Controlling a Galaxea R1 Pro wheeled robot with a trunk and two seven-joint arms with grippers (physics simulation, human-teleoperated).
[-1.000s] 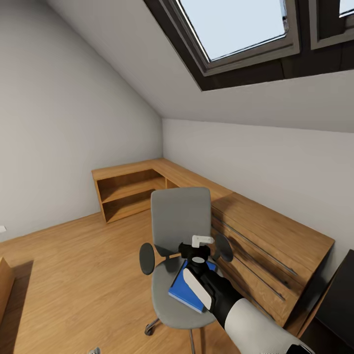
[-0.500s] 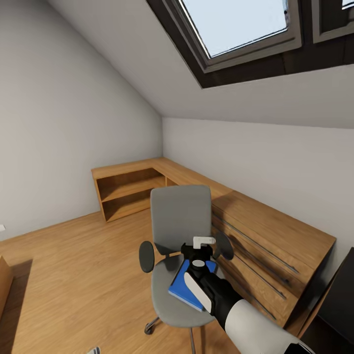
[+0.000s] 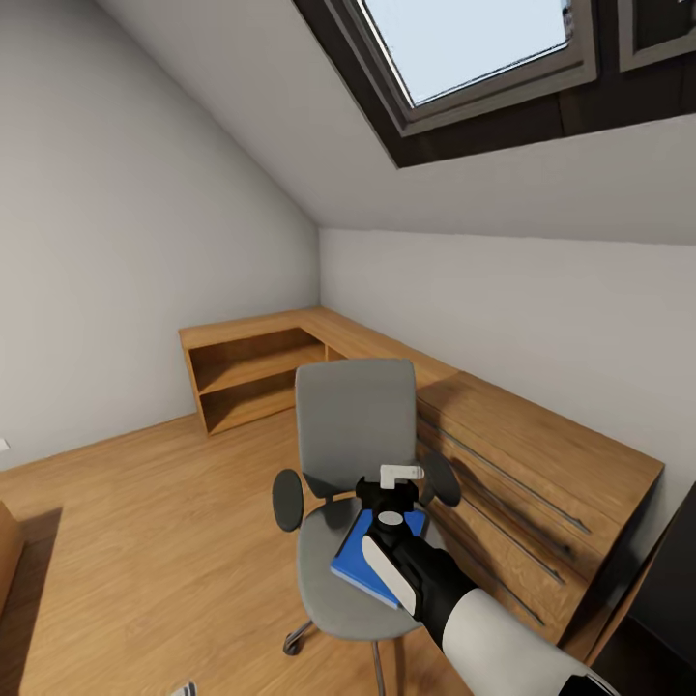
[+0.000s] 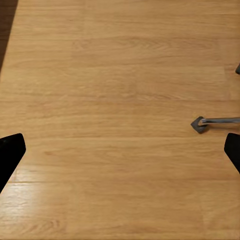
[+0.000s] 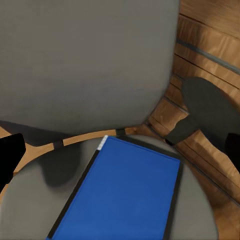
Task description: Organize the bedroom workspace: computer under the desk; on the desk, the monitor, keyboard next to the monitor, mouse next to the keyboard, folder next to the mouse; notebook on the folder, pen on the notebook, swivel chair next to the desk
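Observation:
The swivel chair (image 3: 353, 435), with grey seat and backrest and black armrests, stands in the middle of the head view, facing me. The bright blue folder (image 3: 360, 568) with its black spine lies flat on the seat (image 5: 30, 200). My right gripper (image 3: 389, 495) hovers just above the folder's far end, pointing at the backrest (image 5: 85, 60). In the right wrist view the right gripper (image 5: 120, 152) is open, its black fingertips (image 5: 10, 155) wide apart over the folder (image 5: 125, 195). My left gripper (image 4: 120, 152) is open above bare wood floor, near a chrome chair leg (image 4: 212, 121).
A light wooden dresser (image 3: 541, 474) with long bar handles stands right behind the chair's right armrest (image 5: 205, 107). A low wooden shelf unit (image 3: 256, 372) fills the far corner. A black piece of furniture (image 3: 667, 590) shows at the lower right. Sloped wall and skylight (image 3: 474, 48) overhead.
The whole picture has drifted a little, so the camera moved. The right gripper holds its place over the folder, and the chair stays put.

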